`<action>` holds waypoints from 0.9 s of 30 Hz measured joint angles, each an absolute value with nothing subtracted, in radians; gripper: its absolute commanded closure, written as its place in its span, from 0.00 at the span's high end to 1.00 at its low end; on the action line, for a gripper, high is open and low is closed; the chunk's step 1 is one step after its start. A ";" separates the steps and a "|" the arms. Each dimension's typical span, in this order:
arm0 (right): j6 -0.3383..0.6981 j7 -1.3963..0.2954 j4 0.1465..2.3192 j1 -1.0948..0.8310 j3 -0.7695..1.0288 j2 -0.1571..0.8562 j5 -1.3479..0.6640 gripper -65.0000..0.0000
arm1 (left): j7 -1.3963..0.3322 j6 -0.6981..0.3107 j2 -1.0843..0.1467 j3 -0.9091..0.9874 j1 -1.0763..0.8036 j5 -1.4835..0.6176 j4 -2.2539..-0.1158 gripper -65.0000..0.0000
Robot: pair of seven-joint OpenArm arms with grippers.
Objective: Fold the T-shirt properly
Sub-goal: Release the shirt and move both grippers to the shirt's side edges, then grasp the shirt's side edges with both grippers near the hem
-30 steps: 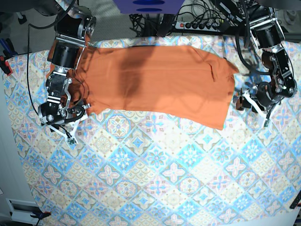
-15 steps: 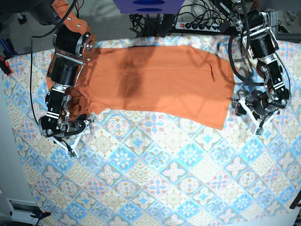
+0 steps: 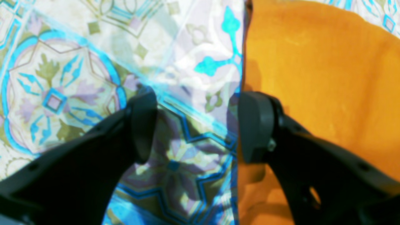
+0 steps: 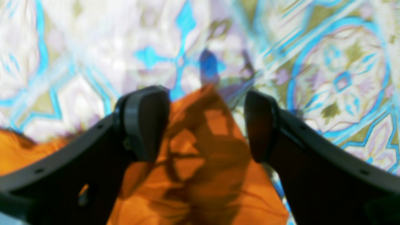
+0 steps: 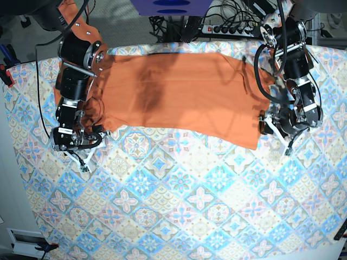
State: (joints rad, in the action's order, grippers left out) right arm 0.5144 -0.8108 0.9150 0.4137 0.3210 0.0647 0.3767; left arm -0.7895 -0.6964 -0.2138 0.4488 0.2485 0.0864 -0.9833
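Base view: orange T-shirt (image 5: 179, 95) spread flat on tile-patterned worktop (image 5: 190, 206); left gripper (image 3: 197, 125) and right gripper (image 4: 206, 125) jaws parted, straddling shirt edges.

1. No text, label, brand, number or sign can be read in any of the three views.
2. The T-shirt (image 5: 179, 95) shows plain orange fabric with no print.
3. The tile-patterned cloth (image 5: 179, 211) bears only ornament, no lettering.
4. The purple object (image 5: 172, 6) at the top edge of the base view carries dark oval marks, too small and cut off to read as characters.
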 measured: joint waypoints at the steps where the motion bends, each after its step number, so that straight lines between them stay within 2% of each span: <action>1: 0.495 -0.810 0.899 0.416 0.321 0.064 0.374 0.63 | -0.794 -0.696 -0.214 0.449 0.249 0.087 -0.983 0.61; 5: 0.480 -0.797 0.865 0.424 0.321 0.070 0.366 0.63 | -0.792 -0.696 -0.216 0.437 0.249 0.086 -0.983 0.61; 10: 0.466 -0.796 0.863 0.426 0.321 0.070 0.367 0.62 | -0.799 -0.678 -0.227 0.323 0.252 0.090 -0.986 0.61; 15: 0.416 -0.793 0.863 0.423 0.318 0.066 0.359 0.62 | -0.796 -0.678 -0.227 0.322 0.251 0.087 -0.986 0.60; 23: 0.406 -0.796 0.863 0.423 0.315 0.064 0.359 0.62 | -0.796 -0.677 -0.213 0.325 0.255 0.094 -0.986 0.60; 27: 0.406 -0.796 0.863 0.424 0.315 0.065 0.359 0.62 | -0.796 -0.677 -0.198 0.324 0.255 0.099 -0.989 0.48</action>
State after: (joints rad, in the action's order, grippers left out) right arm 0.4057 -0.7959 0.8627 0.4236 0.3149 0.0647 0.3592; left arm -0.7956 -0.6769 -0.1982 0.3241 0.2550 0.0994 -0.9886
